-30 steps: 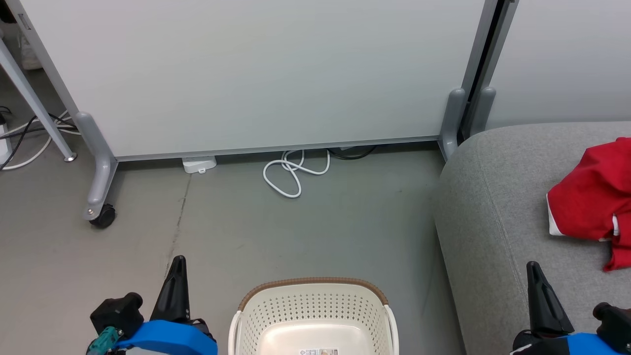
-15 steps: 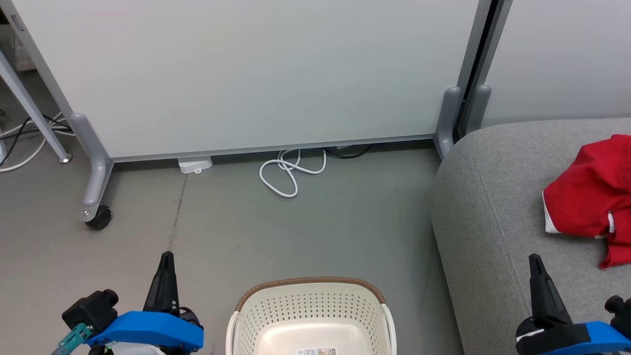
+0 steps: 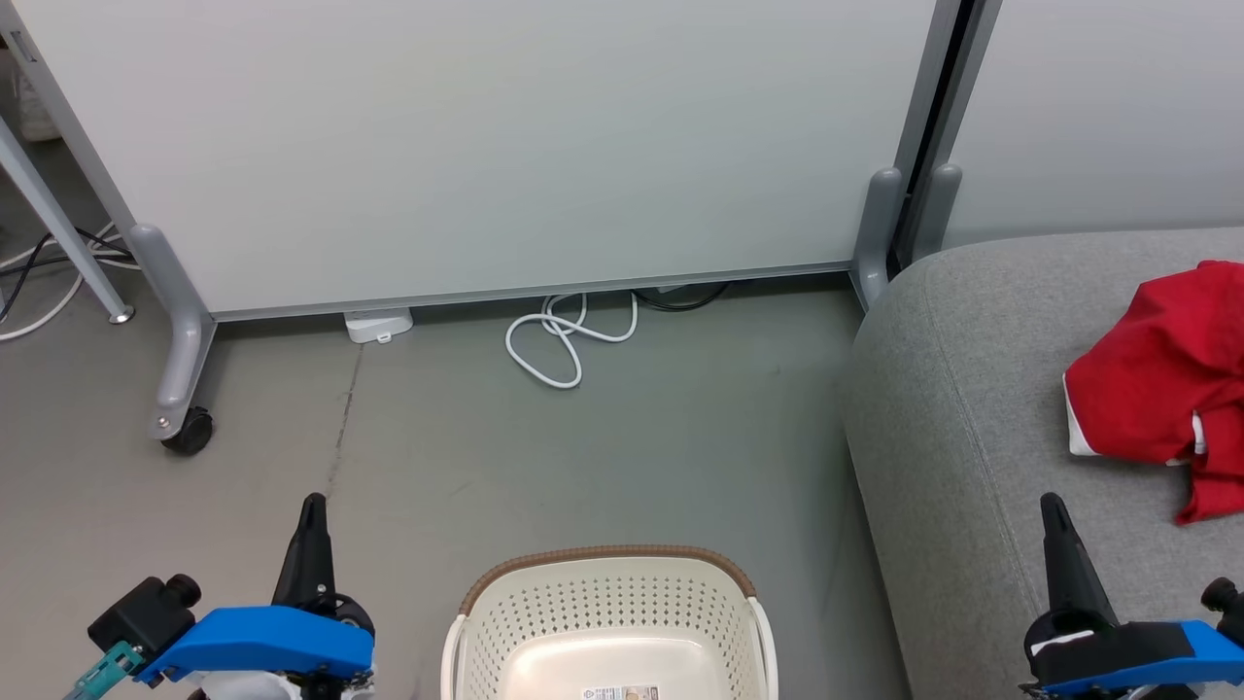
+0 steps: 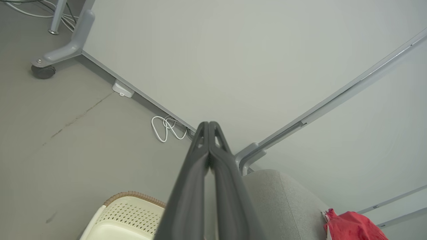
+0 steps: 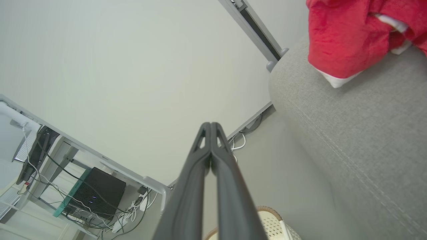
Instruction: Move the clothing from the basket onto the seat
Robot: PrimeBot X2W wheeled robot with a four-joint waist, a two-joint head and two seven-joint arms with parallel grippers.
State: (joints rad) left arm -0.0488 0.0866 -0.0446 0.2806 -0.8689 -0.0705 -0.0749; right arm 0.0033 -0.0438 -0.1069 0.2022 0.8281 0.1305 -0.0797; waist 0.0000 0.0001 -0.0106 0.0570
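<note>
The soft bright red clothing with white trim [image 3: 1157,379] lay crumpled on the large light grey fabric-upholstered seat [image 3: 972,408], toward the right edge of the head view. It was well apart from the small cream perforated plastic basket with a brown woven-look rim [image 3: 607,556]. That basket stood on the grey floor [image 3: 583,457] near the seat's rounded left edge, and a paper label [image 3: 622,693] showed on its bottom. The left gripper [image 3: 312,515] hung over the floor to the left of the basket; in the left wrist view its two long dark fingers [image 4: 196,173] were pressed together at the tips, gripping nothing. The right gripper [image 3: 1054,520] hung over the near part of the seat, close to the clothing but apart from it, and its fingers [image 5: 193,180] likewise met at the tips, gripping nothing. Behind the basket stood a pale grey partition panel [image 3: 486,146] on a black castor [image 3: 187,434], and a looped white cable [image 3: 559,340] lay on the floor at its foot
</note>
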